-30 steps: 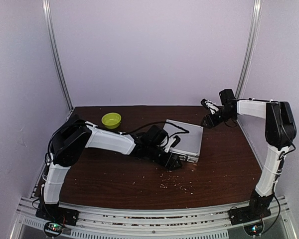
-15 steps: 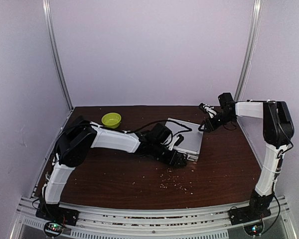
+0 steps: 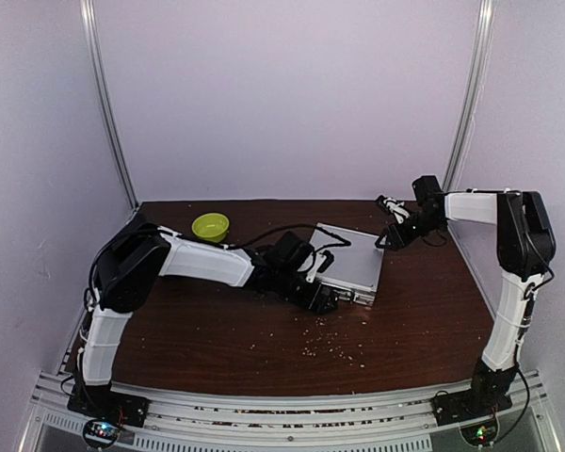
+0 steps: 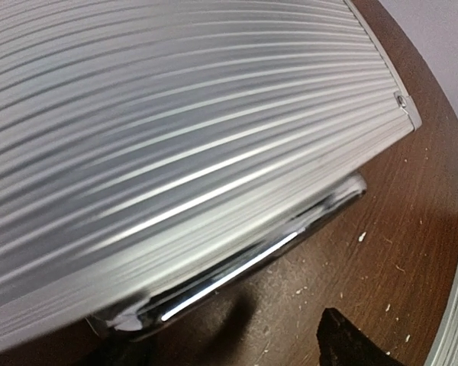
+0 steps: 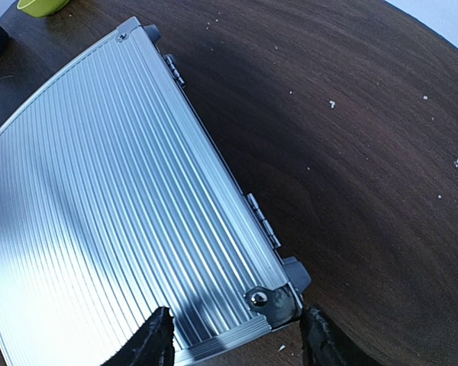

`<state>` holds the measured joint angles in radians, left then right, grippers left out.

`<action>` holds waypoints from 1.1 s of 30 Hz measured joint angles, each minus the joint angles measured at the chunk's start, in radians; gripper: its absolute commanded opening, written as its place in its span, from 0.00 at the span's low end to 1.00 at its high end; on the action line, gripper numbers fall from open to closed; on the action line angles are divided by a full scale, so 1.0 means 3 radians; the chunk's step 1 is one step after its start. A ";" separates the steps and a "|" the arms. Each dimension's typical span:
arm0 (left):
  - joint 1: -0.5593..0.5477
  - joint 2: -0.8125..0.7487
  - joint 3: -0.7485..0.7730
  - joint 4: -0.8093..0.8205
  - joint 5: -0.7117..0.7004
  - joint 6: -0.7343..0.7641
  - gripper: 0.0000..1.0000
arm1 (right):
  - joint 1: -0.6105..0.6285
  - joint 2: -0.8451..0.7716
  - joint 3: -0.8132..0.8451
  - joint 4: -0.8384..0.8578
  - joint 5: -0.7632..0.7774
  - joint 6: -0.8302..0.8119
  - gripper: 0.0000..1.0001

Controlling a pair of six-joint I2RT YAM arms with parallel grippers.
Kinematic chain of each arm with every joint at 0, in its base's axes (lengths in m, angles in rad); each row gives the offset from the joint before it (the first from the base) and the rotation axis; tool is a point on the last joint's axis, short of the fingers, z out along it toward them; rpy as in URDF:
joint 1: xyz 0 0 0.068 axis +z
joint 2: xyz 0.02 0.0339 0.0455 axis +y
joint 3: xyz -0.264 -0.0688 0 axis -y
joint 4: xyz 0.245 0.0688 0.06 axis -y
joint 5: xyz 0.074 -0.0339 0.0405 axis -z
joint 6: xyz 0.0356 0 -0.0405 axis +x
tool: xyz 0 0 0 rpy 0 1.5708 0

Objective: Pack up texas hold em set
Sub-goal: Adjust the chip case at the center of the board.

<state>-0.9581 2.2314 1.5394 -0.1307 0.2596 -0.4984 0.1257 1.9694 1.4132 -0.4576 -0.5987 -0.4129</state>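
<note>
The silver ribbed briefcase [image 3: 350,261] lies shut and flat on the brown table. My left gripper [image 3: 330,300] sits low at its near edge. In the left wrist view the lid [image 4: 175,130] fills the picture, with the chrome handle [image 4: 237,267] just ahead of the left gripper [image 4: 229,352]; one dark fingertip [image 4: 349,345] shows, and nothing is gripped. My right gripper [image 3: 388,235] hovers over the case's far right corner. In the right wrist view the right gripper [image 5: 237,343] is open, fingertips either side of the corner fitting [image 5: 275,299]. Chips, cards and dice are out of view.
A lime-green bowl [image 3: 210,226] stands at the back left of the table [image 3: 424,311], also showing as the bowl [image 5: 42,6] in the right wrist view. Pale crumbs [image 3: 339,350] are scattered in front of the case. Walls close in at the back and sides.
The right gripper has dropped and moved in toward the case's far corner, its jaws a little narrower. The left gripper shifted slightly along the near edge of the case.
</note>
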 measured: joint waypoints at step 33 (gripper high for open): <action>-0.0089 0.0163 0.0099 0.0294 0.0141 -0.0017 0.69 | 0.0001 0.0031 -0.0019 0.0008 -0.0017 -0.0025 0.56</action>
<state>-0.9848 2.2803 1.5692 -0.0425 0.3019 -0.5034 0.1261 1.9785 1.4075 -0.4553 -0.6037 -0.4206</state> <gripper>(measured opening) 0.685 0.559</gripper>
